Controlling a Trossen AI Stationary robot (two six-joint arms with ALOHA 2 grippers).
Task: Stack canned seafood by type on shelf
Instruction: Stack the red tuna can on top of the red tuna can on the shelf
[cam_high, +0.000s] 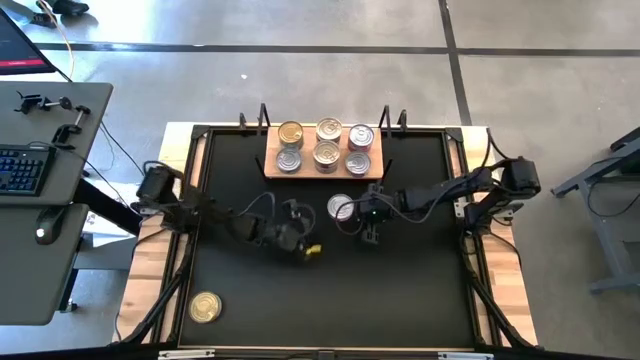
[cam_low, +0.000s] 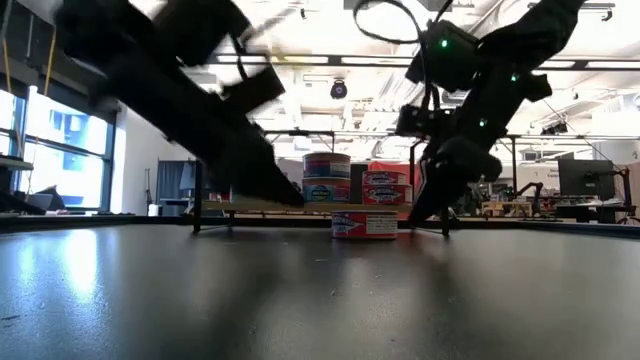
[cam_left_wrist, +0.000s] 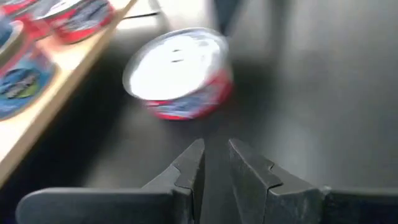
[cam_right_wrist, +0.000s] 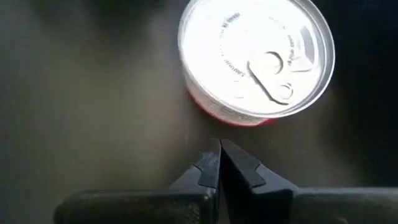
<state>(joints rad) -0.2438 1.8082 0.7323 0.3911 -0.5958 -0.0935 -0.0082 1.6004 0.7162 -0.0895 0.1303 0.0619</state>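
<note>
The light-brown shelf (cam_high: 268, 165) stands at the table's far middle and carries several tins of canned seafood (cam_high: 326, 155), stacked two high in the low view (cam_low: 327, 175). One silver-lidded tin with a red side (cam_high: 340, 208) (cam_right_wrist: 255, 59) (cam_left_wrist: 180, 74) stands upright on the black tabletop just in front of the shelf. My right gripper (cam_high: 372, 232) (cam_right_wrist: 219, 149) is shut, tips just short of this tin's near side. My left gripper (cam_high: 308, 243) (cam_left_wrist: 216, 163) points at the tin from the left, a hand's width away, with a narrow gap between its fingers and nothing in it.
A gold-lidded tin (cam_high: 205, 307) stands alone near the table's near left corner. The black uprights (cam_high: 262, 115) rise at the shelf's ends. Bare black tabletop (cam_high: 400, 290) stretches across the near half. A desk with a keyboard (cam_high: 20, 168) stands left of the table.
</note>
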